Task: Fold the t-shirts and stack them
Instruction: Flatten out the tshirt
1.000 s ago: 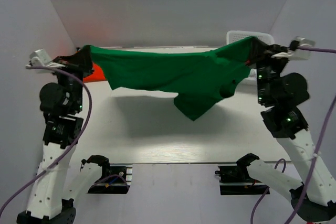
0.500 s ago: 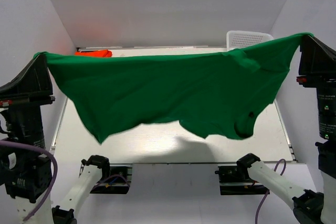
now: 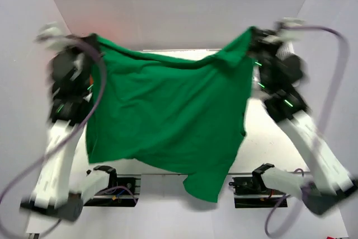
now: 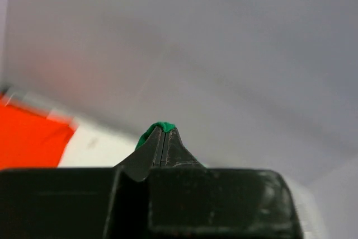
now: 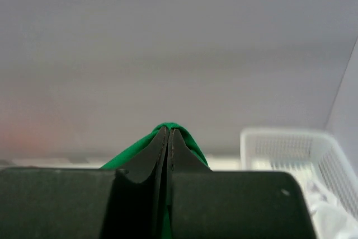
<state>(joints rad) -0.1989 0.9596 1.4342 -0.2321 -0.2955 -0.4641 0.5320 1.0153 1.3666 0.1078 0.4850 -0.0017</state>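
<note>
Closed jaws of left gripper [image 3: 92, 40] and right gripper [image 3: 251, 32] each pinch an upper corner of the green t-shirt [image 3: 168, 121]; grippers closer together than before, cloth hanging lower.

**Three Lenses on One Table**

A fixed camera above and behind the arms [image 3: 59, 144] looks down the table [image 3: 260, 149] toward the back wall [image 3: 179, 9]. Wrist cameras sit close behind the left gripper [image 4: 163, 134] and right gripper [image 5: 169, 132], facing that wall. All share the green shirt [image 3: 168, 116].
</note>
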